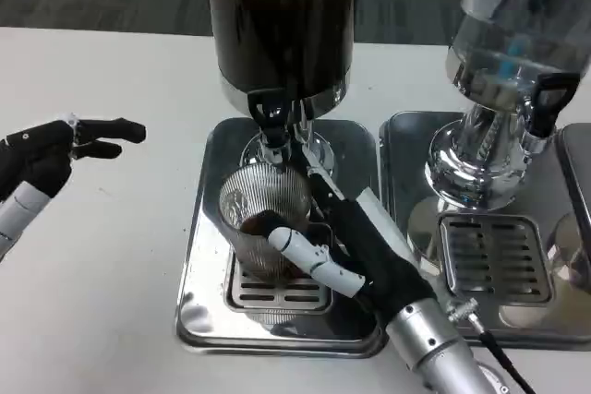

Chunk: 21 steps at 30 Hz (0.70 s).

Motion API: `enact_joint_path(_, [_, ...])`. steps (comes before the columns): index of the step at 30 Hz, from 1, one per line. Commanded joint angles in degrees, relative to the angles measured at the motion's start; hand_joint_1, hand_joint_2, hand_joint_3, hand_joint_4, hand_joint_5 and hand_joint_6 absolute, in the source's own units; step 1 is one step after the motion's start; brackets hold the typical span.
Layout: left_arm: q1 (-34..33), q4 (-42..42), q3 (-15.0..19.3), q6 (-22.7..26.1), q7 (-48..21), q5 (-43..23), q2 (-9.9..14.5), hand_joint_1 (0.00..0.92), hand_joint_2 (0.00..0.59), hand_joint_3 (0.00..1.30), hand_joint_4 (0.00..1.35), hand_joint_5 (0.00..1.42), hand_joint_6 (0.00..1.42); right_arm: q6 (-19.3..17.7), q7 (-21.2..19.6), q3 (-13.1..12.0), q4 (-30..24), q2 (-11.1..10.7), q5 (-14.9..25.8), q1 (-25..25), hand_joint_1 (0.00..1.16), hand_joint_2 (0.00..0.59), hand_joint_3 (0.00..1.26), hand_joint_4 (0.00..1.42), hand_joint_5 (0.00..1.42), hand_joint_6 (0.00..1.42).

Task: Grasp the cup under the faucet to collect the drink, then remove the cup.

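So the right hand had its fingers wrapped around the ribbed clear cup, which sat on the drip grate dead center in the frame, right under the black faucet of the dark drink dispenser up at 12 o'clock. A bit of dark liquid was in the bottom of the cup. The left hand hung over the table at 9 o'clock, fingers apart, holding nothing. A second dispenser with clear liquid stood at 2 o'clock.
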Motion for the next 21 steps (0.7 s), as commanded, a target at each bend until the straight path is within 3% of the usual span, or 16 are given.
enact_joint_path(1, [0.31,0.54,0.60,0.34,0.21,-0.26,0.75,0.000,0.130,0.47,0.33,0.23,0.31,1.21,1.14,0.89,1.16,0.05,-0.40,-0.50,0.34,0.204,0.00,0.00,0.00,0.00])
enact_joint_path(21, [0.81,0.46,0.59,0.98,0.33,-0.15,0.84,0.000,0.114,0.47,0.34,0.25,0.31,1.95,2.12,2.14,1.23,-0.90,-1.48,-1.04,0.48,0.195,0.00,0.00,0.00,0.00])
